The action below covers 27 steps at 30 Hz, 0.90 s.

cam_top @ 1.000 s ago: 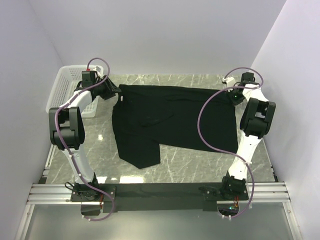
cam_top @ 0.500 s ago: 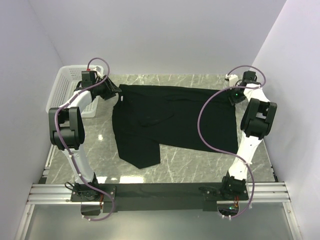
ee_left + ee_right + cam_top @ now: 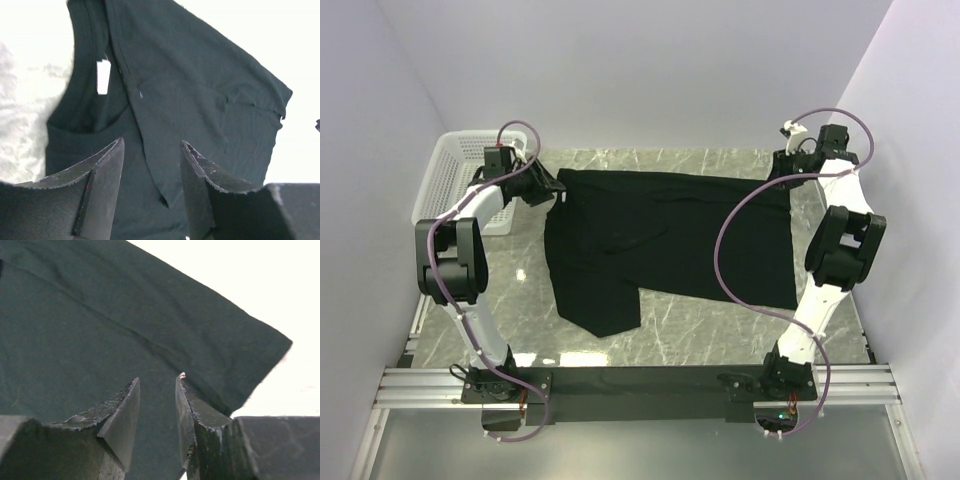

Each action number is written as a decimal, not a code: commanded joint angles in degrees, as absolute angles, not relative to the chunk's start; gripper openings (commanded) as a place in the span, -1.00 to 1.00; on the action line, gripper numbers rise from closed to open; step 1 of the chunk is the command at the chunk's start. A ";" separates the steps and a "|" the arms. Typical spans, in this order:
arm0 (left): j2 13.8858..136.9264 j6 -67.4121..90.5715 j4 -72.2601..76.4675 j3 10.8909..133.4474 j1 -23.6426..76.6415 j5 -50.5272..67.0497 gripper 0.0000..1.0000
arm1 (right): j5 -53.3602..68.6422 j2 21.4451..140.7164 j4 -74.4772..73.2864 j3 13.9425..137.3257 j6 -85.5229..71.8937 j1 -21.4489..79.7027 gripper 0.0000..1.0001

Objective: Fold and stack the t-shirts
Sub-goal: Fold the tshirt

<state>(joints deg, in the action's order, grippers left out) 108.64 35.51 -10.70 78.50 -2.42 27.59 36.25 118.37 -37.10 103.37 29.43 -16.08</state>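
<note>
A black t-shirt [image 3: 670,240] lies partly folded on the marble table, its long edge along the back and a flap hanging toward the front left. My left gripper [image 3: 552,187] hovers at the shirt's far left corner. In the left wrist view its jaws [image 3: 151,143] stand open above the collar, where a white tag [image 3: 103,76] shows on the t-shirt [image 3: 200,90]. My right gripper [image 3: 782,172] sits raised at the far right corner. Its jaws [image 3: 157,378] are open with nothing between them, over the t-shirt [image 3: 100,315].
A white mesh basket [image 3: 445,180] stands at the back left, beside the left arm. Purple cables loop off both arms. Walls close in the table on three sides. The metal rail with the arm bases [image 3: 640,385] runs along the near edge.
The right gripper has opened, let go of the shirt's far right corner and pulled up and back toward the wall. The left gripper has barely shifted. The shirt lies as before.
</note>
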 commanded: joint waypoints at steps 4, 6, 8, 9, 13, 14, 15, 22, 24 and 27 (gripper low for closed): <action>102.66 34.98 -12.13 72.62 2.98 26.99 0.07 | 38.67 114.62 -38.41 98.28 29.53 -15.03 -0.17; 100.73 35.33 -12.13 70.67 4.30 25.93 0.07 | 38.23 112.07 -38.15 96.16 30.32 -15.03 -0.16; 99.59 35.59 -12.30 67.95 6.05 25.23 0.07 | 37.53 109.70 -38.32 93.09 31.63 -14.85 -0.16; 98.36 35.42 -12.65 67.07 6.41 24.09 0.07 | 36.66 109.08 -39.36 92.12 32.42 -14.94 -0.15; 92.48 34.54 -15.29 60.84 7.38 18.38 0.06 | 34.72 104.07 -43.23 85.10 41.71 -14.94 -0.14; 90.81 34.28 -16.86 59.60 7.47 16.98 0.06 | 34.37 101.37 -44.11 83.43 43.66 -14.94 -0.14; 87.31 34.10 -17.66 57.24 7.38 14.00 0.07 | 32.80 99.68 -45.08 79.49 45.60 -15.03 -0.13; 76.82 37.69 -20.04 46.68 6.33 9.32 0.09 | 28.13 83.52 -47.11 62.42 61.77 -15.03 -0.11; 74.80 38.58 -18.64 43.79 6.07 9.67 0.09 | 27.86 81.40 -47.64 59.17 63.19 -15.12 -0.11; 72.60 40.78 -16.00 41.58 5.71 12.30 0.10 | 28.91 78.49 -49.03 56.87 63.46 -15.12 -0.11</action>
<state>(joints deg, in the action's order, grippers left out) 74.98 38.09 -18.52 43.42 6.09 11.60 29.28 81.06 -47.44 58.26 59.07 -15.25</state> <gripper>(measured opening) 0.547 0.444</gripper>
